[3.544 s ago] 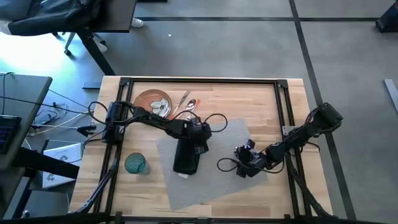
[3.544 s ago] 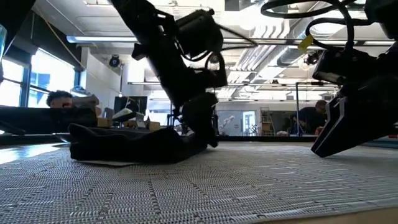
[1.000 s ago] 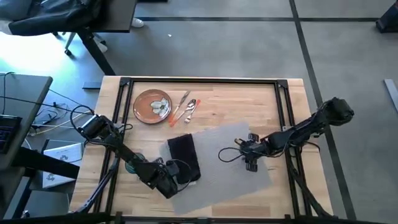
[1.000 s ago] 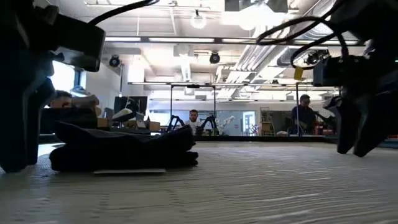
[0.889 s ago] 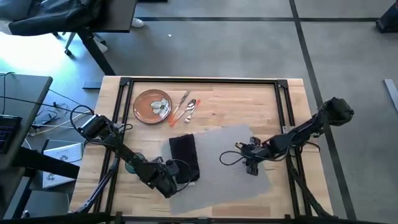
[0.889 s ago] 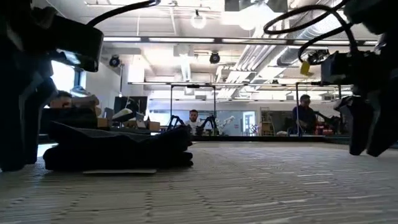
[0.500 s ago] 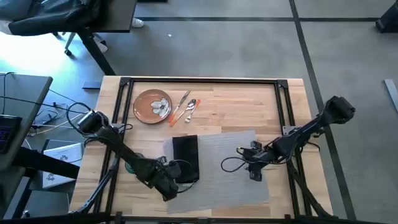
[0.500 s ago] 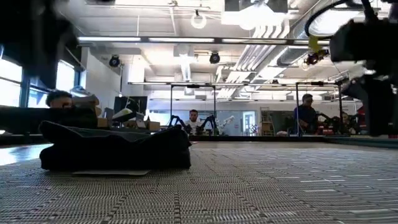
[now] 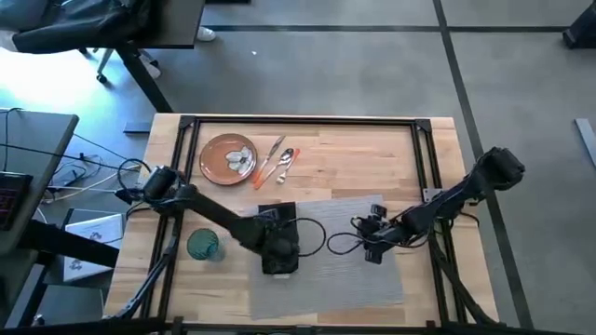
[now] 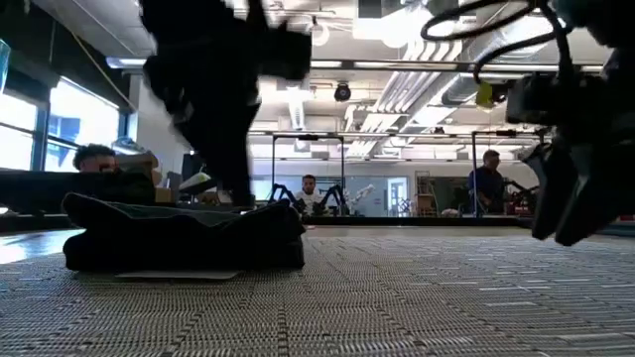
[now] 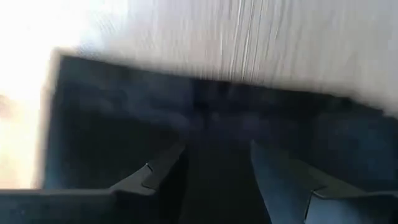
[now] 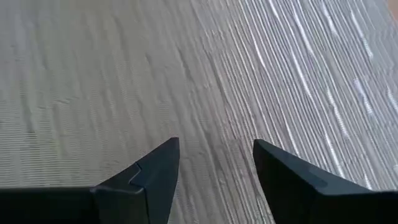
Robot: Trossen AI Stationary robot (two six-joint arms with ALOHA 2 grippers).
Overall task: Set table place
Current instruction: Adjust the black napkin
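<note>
Left wrist view: left gripper (image 11: 214, 162) jaws parted over the napkin (image 11: 186, 118).

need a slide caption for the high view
Left claw over the napkin on the placemat, right claw open above the mat; plate, cutlery, glass aside.

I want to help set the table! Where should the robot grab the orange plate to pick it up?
Probably at the rim. The plate lies flat on the table, so only its edge gives a pincer something to pinch. The side away from the cutlery looks best, since that side has bare wood beside it.
</note>
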